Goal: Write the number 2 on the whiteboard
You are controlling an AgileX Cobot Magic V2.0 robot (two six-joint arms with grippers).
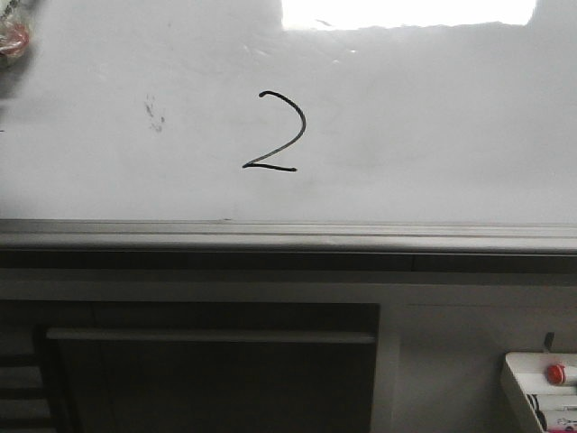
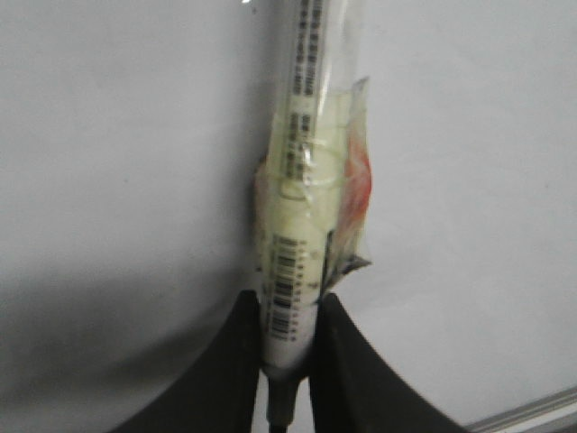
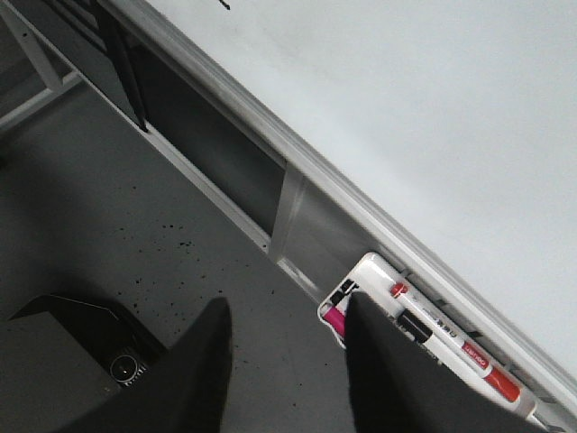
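Note:
A thin black number 2 (image 1: 277, 133) is drawn on the glossy whiteboard (image 1: 433, 135), above its grey metal rail (image 1: 288, 236). Neither gripper shows in the front view. In the left wrist view my left gripper (image 2: 288, 311) is shut on a marker (image 2: 297, 225) wrapped in pale tape and clear film, with the whiteboard (image 2: 117, 162) behind it; the marker's tip is out of view. In the right wrist view my right gripper (image 3: 287, 311) is open and empty, low over the grey floor, beside the whiteboard (image 3: 433, 117) and its rail.
A small white tray (image 1: 541, 390) with a red-ended marker in it hangs below the rail at the lower right; in the right wrist view the tray (image 3: 365, 271) holds several markers. Faint dark smudges (image 1: 154, 113) sit left of the digit. A dark panel (image 1: 216, 370) lies under the rail.

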